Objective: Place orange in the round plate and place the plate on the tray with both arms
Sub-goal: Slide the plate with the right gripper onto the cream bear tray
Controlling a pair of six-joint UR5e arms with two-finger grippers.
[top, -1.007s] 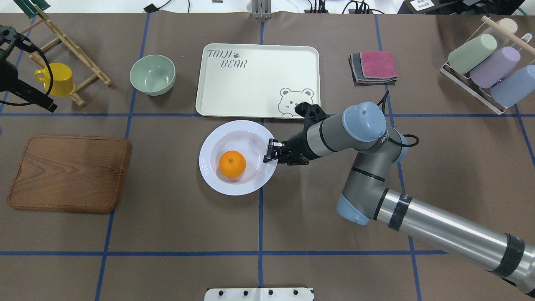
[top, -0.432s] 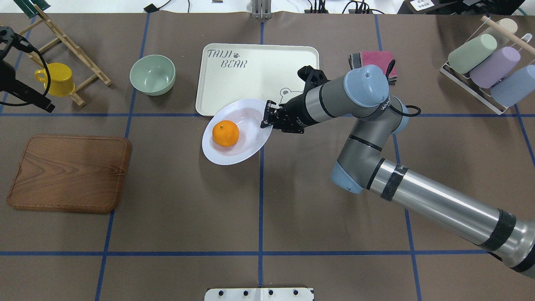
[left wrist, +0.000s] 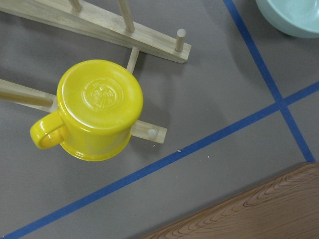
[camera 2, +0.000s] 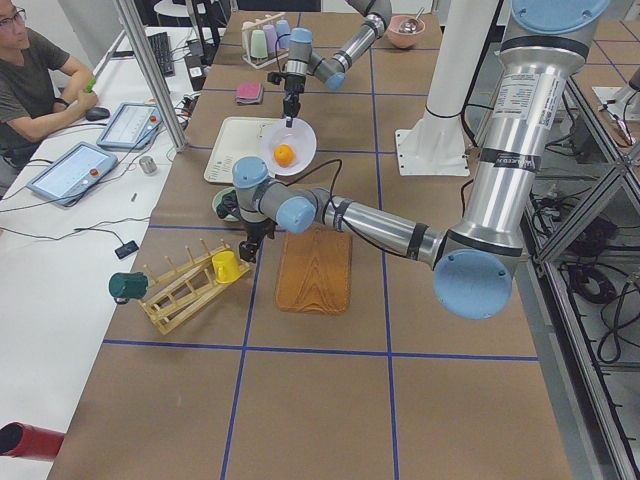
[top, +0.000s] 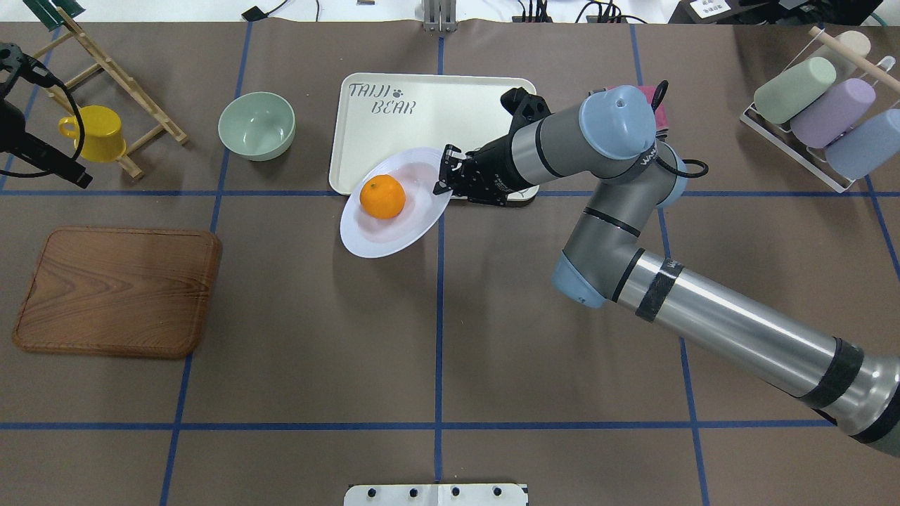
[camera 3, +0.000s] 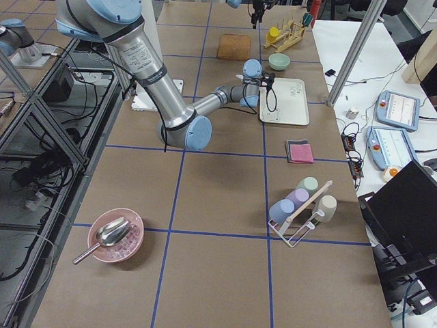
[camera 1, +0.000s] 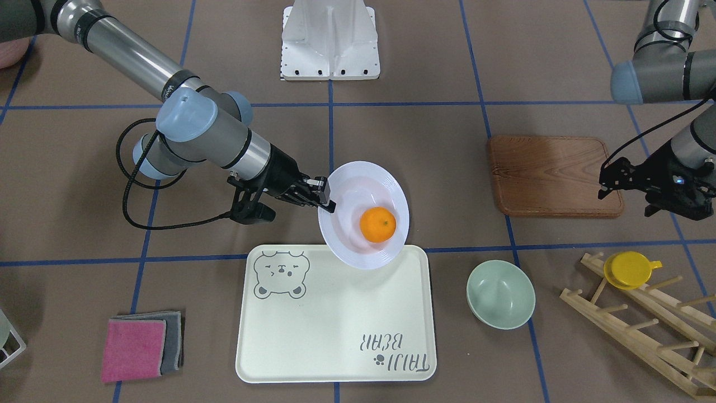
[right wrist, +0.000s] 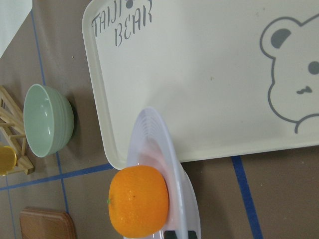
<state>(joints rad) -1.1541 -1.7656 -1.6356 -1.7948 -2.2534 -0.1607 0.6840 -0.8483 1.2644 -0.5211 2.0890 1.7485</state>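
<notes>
White plate (camera 1: 351,184) sits tilted mid-frame in the front view. My right claw (camera 1: 327,201) is pinched tight on its left rim, and the orange (camera 1: 378,224) rests low inside it. The plate's bottom edge overlaps the top edge of the tray (camera 1: 335,324). My left claw (camera 1: 607,180) hangs far right by the wooden board (camera 1: 551,173); it's wide open. Overhead, the plate's at centre, covering the tray's lower-left edge. Right wrist cam: orange bottom-left against the steeply tilted plate, tray filling the top.
</notes>
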